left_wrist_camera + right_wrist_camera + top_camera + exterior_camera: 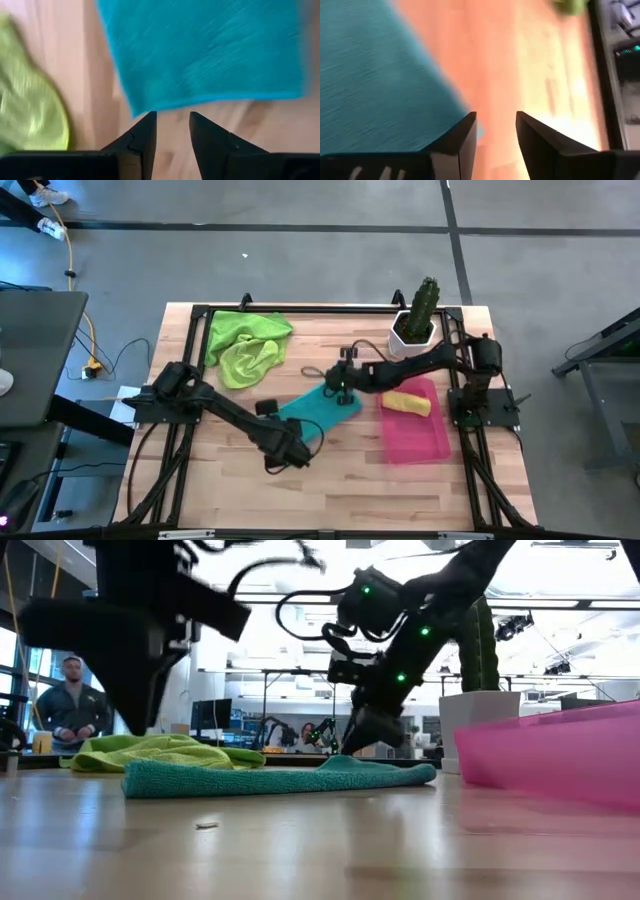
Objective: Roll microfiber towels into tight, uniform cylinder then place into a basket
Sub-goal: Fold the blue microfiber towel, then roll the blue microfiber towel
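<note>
Tabletop (300, 850), bare wood, lies nearest the low camera; on it, one item each unless stated. Teal towel (318, 408): one, lying flat and unrolled at mid-table, between the two grippers. Lime green towels (245, 345): a crumpled heap near the far left corner, apparently two cloths bunched together, though the folds make the count uncertain; unrolled. Yellow towel (407, 402): one, rolled into a short cylinder and resting inside the basket (425, 442), which sits on the right side, just in front of the potted cactus (420, 315). Left gripper (172, 122): jaws part-open with wood showing between them, holding nothing, poised just off the teal towel's near edge. Right gripper (495, 122): jaws part-open and empty, hovering over the same towel's far edge, beside the basket. Progress, as judged: one of four towels is rolled and stowed; the teal one appears to be the piece in hand, not yet begun rolling; the green pair is untouched. Remaining: three rolls and three placements. Persons: two visible in the room beyond the table, well clear of the arms.
</note>
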You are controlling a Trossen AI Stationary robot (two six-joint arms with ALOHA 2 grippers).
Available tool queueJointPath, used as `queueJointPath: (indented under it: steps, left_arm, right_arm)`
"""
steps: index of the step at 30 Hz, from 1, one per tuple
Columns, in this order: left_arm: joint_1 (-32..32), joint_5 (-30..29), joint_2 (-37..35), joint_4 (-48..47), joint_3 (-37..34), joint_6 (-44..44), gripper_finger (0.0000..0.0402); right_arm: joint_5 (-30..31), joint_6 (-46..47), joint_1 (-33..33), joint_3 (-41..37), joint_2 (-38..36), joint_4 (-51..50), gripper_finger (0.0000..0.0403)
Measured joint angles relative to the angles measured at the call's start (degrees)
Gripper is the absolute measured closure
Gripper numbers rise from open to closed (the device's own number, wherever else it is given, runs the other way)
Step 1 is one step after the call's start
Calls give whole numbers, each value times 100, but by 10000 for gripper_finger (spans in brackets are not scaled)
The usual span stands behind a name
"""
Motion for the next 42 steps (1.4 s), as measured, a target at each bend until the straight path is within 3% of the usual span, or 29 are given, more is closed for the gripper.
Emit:
queueJointPath:
  steps: [3, 5, 8, 11, 17, 21, 25, 30, 35, 39, 42]
  left_arm:
    - [-150, -83, 0, 198, 22, 157, 304]
    - [-244, -224, 0, 215, 21, 317, 307]
    - [-341, -592, 0, 281, 9, 823, 311]
    - [-325, -937, -4, 744, -99, 1636, 311]
    - [94, -978, 0, 2008, -653, 2716, 312]
    - [363, -791, 0, 2233, -876, 2413, 312]
    - [414, -245, -7, 2323, -1017, 1942, 312]
    - [238, 416, -44, 2875, -1065, 1303, 312]
    - [7, 857, -8, 4079, -1082, 1123, 312]
    - [-78, 930, 24, 5190, -1103, 1496, 312]
    - [-86, 632, 22, 5694, -1091, 1722, 312]
  right_arm:
    - [-62, 697, -139, 80, -89, -370, 272]
    - [-467, 1378, -92, 151, -267, -877, 272]
    - [-1139, 2326, 186, 170, -500, -1628, 272]
    - [-1403, 3110, 632, 158, -551, -1878, 272]
    - [-513, 3903, 1361, 122, -430, -1655, 272]
    - [193, 4617, 1473, 127, -367, -1546, 272]
    - [273, 5092, 1475, 127, -192, -1615, 272]
    - [259, 4968, 1326, 127, 103, -1577, 272]
    - [249, 4187, 969, 135, 303, -1253, 272]
    - [282, 3119, 603, 130, 404, -608, 272]
    - [290, 2417, 339, 127, 409, 20, 272]
